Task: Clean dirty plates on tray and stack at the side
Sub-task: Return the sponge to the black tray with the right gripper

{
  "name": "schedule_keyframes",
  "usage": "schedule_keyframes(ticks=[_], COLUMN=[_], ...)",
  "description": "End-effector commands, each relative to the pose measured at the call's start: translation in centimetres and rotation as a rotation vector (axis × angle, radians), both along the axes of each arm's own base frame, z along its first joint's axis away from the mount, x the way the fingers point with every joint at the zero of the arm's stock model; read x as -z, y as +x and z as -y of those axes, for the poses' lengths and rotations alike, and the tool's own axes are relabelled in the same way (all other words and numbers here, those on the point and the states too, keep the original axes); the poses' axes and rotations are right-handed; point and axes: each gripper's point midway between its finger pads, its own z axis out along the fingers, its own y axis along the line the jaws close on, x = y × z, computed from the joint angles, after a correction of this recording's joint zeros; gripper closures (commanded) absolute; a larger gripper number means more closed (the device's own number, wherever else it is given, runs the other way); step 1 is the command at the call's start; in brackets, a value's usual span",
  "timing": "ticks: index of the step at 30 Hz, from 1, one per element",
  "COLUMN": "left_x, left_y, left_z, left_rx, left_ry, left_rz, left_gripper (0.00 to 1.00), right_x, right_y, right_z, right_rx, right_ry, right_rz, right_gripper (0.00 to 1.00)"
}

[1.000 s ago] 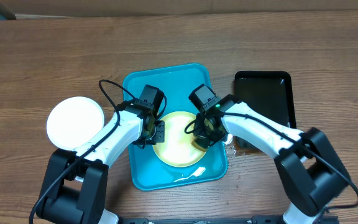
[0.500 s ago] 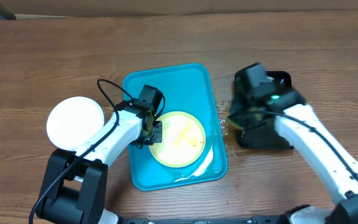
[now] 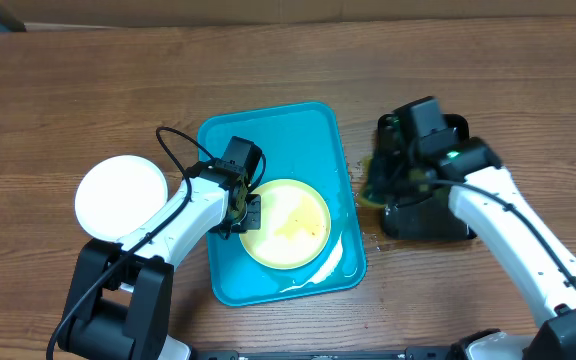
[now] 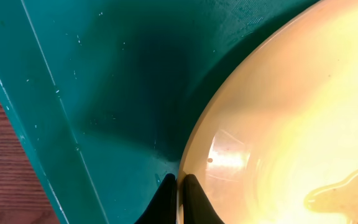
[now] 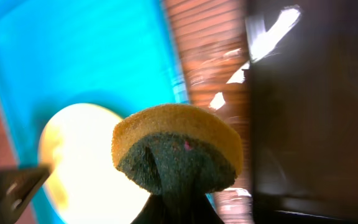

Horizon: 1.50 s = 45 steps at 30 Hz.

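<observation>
Lime-green plate (image 3: 286, 222) lies on the tray (image 3: 268, 135), its left rim pinched by the left pincer (image 3: 246, 212) — a thin, wet-looking hold, so lifting it toward the white plate (image 3: 121, 195) could let it slip. Right pincer (image 3: 380, 182) clamps the sponge (image 5: 176, 149) beside the tray.

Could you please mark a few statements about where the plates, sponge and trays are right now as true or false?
1. The left gripper pinches the rim of the pale lime-green round plate. True.
2. The right gripper presses its yellow-and-green sponge onto that plate. False: it holds the sponge off the turquoise plastic tray, beside the black rectangular tray.
3. A round white plate lies on the wooden table, left of the turquoise tray. True.
4. The black tray sits left of the turquoise tray. False: it sits to its right.
</observation>
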Motion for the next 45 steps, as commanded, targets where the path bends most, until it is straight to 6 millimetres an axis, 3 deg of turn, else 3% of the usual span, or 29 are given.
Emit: schedule_keyframes(ticks=[1,8,12,16,20,26,33,39,45], left_x=[0.3,0.3,0.3,0.3,0.3,0.3,0.3,0.3,0.3], left_y=[-0.2,-0.2,-0.2,-0.2,-0.2,-0.2,-0.2,-0.2,-0.2], left_z=[-0.8,-0.8,-0.8,-0.8,-0.8,-0.9,-0.9,-0.9,-0.9], left_rx=[-0.022,-0.022,-0.023,-0.022,-0.022,-0.022,-0.023,-0.023,-0.023], left_ry=[0.034,0.034,0.034,0.034,0.034,0.035,0.035,0.035,0.035], left_rz=[-0.007,-0.006,-0.006,-0.006,-0.007,-0.006,-0.005,-0.005,-0.005], left_gripper=[0.96,0.96,0.96,0.96,0.96,0.96,0.96,0.96,0.96], right_x=[0.5,5.0,7.6,10.6,13.5,13.7,11.8,9.7,7.3], right_y=[-1.6,-3.8,-4.1,-4.0,-4.3,-3.5,-2.3,-1.9,-1.2], right_z=[-3.7,-9.1,-12.9,-15.0,-13.5,-9.1,-4.5,-2.7,-2.3], right_rx=[-0.053,0.02,-0.041,-0.09,-0.056,0.096,0.174,0.185,0.203], right_ry=[0.066,0.032,0.048,0.033,-0.036,-0.121,-0.345,-0.485,-0.5], right_rz=[-0.023,0.021,0.088,0.105,0.044,-0.069,-0.057,-0.018,0.006], right_gripper=[0.96,0.96,0.96,0.96,0.96,0.96,0.96,0.96,0.96])
